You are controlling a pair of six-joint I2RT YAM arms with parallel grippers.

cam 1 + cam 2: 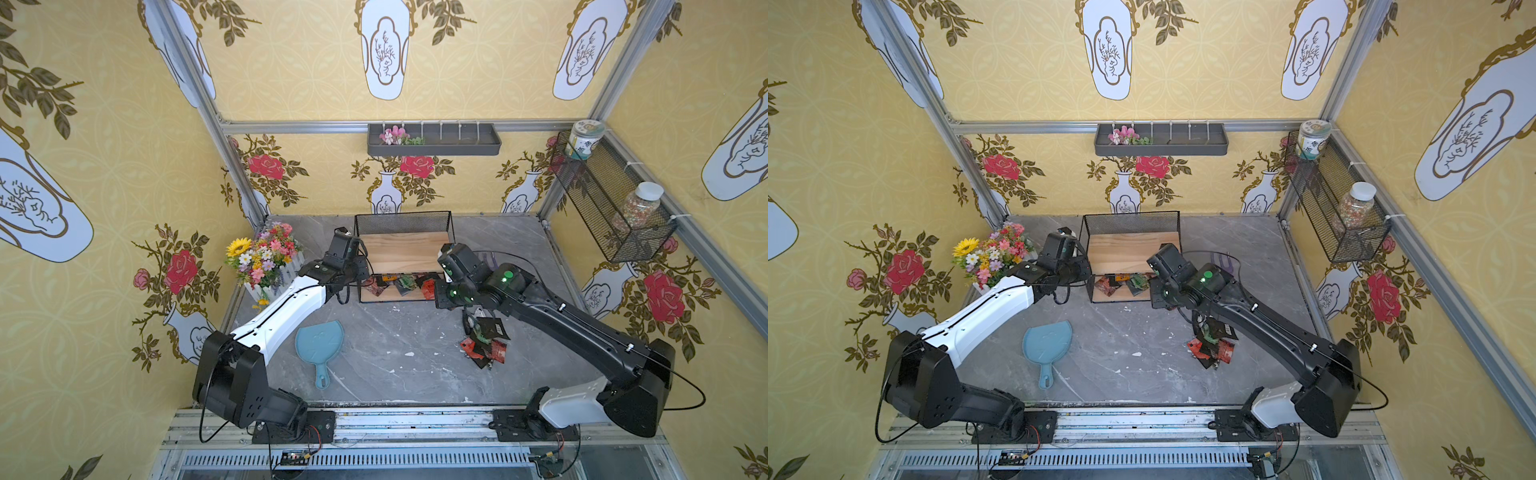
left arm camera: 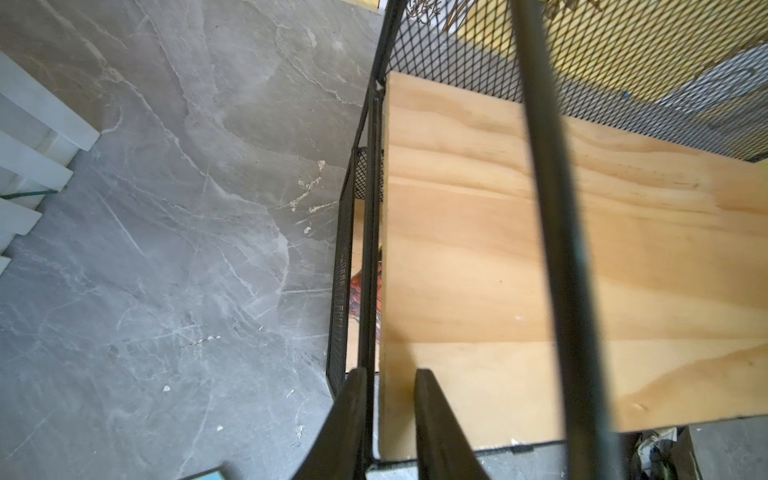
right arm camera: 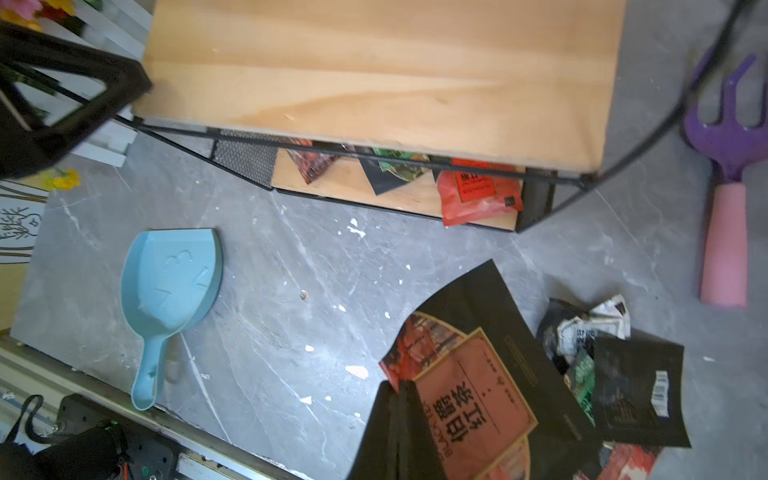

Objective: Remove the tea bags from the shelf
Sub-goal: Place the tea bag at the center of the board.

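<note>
While the left fingers [image 2: 432, 419] are clamped on the side edge of the shelf [image 1: 402, 249], one outside the wire frame and one on the top board, the right fingers [image 3: 384, 424] are pinched tight on a black tea bag [image 3: 478, 374] with a red label. That bag is held close to a pile of tea bags [image 1: 484, 340] lying on the grey worktop [image 1: 395, 353], near the front of the shelf. More tea bags [image 3: 476, 193], red, green and black, lie on the shelf's bottom board. A blue scoop [image 1: 320, 345] lies on the worktop, well apart from the pile.
</note>
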